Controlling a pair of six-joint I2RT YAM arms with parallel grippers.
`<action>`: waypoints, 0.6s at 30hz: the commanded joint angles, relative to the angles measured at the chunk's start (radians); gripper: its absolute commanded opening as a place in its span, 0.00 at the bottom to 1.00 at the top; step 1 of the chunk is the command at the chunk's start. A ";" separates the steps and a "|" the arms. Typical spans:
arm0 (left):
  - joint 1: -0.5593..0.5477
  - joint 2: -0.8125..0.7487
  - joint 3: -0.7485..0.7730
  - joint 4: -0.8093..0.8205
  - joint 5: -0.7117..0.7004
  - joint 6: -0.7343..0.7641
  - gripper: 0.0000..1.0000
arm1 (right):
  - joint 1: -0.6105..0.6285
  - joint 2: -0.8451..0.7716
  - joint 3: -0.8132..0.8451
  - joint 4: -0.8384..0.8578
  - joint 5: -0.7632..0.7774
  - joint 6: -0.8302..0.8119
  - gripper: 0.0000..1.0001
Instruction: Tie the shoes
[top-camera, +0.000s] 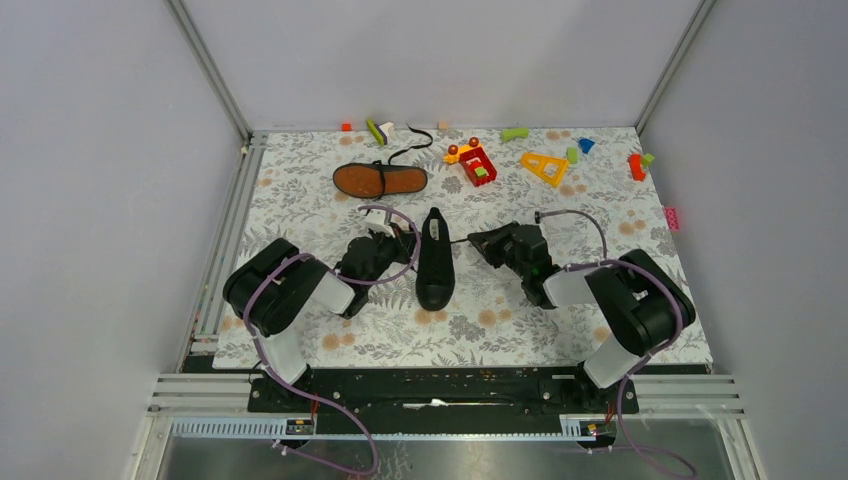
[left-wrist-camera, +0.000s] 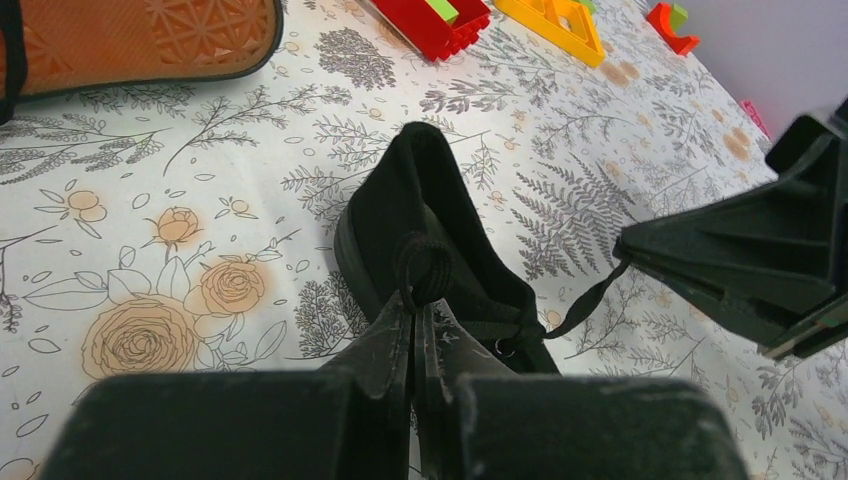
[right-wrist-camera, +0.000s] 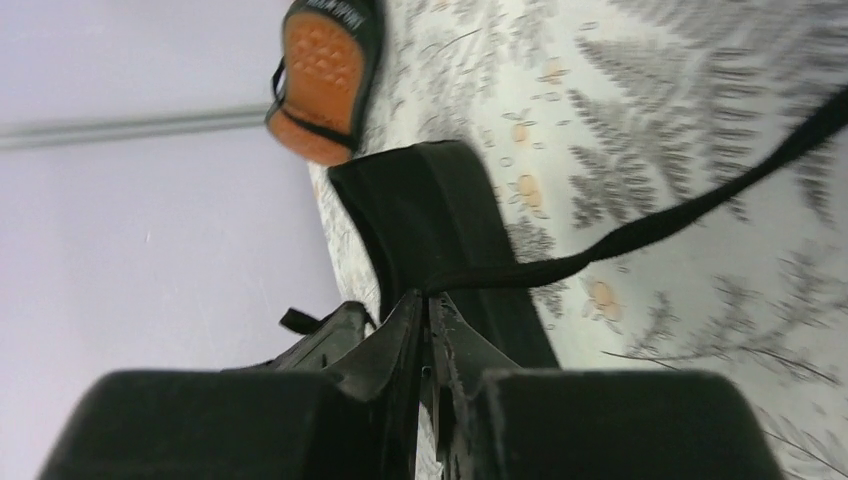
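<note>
One black shoe (top-camera: 435, 262) stands upright mid-table, toe toward the arms. The other shoe (top-camera: 380, 180) lies behind it with its orange-brown sole up. My left gripper (top-camera: 405, 238) is at the upright shoe's left side, shut on a small loop of black lace (left-wrist-camera: 424, 270) above the shoe's opening (left-wrist-camera: 420, 200). My right gripper (top-camera: 472, 240) is to the shoe's right. In the right wrist view its fingertips (right-wrist-camera: 428, 298) pinch a lace strand (right-wrist-camera: 640, 232) that stretches away to the upper right. The left wrist view shows a lace (left-wrist-camera: 590, 297) running from the shoe to the right gripper (left-wrist-camera: 750, 260).
Small toy blocks lie along the back: a red and yellow one (top-camera: 475, 162), a yellow triangle (top-camera: 543, 167), a green piece (top-camera: 515, 133), a red one (top-camera: 636, 166). A pink block (top-camera: 672, 217) sits at the right edge. Grey walls enclose the flowered table (top-camera: 560, 340).
</note>
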 joint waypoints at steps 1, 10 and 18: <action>0.010 -0.036 0.015 0.034 0.066 0.063 0.00 | -0.015 0.042 0.061 0.197 -0.156 -0.129 0.14; 0.010 -0.112 0.027 -0.080 0.127 0.108 0.00 | -0.015 0.173 0.138 0.394 -0.310 -0.115 0.25; 0.010 -0.151 0.100 -0.257 0.185 0.160 0.00 | -0.018 0.173 0.161 0.351 -0.346 -0.137 0.42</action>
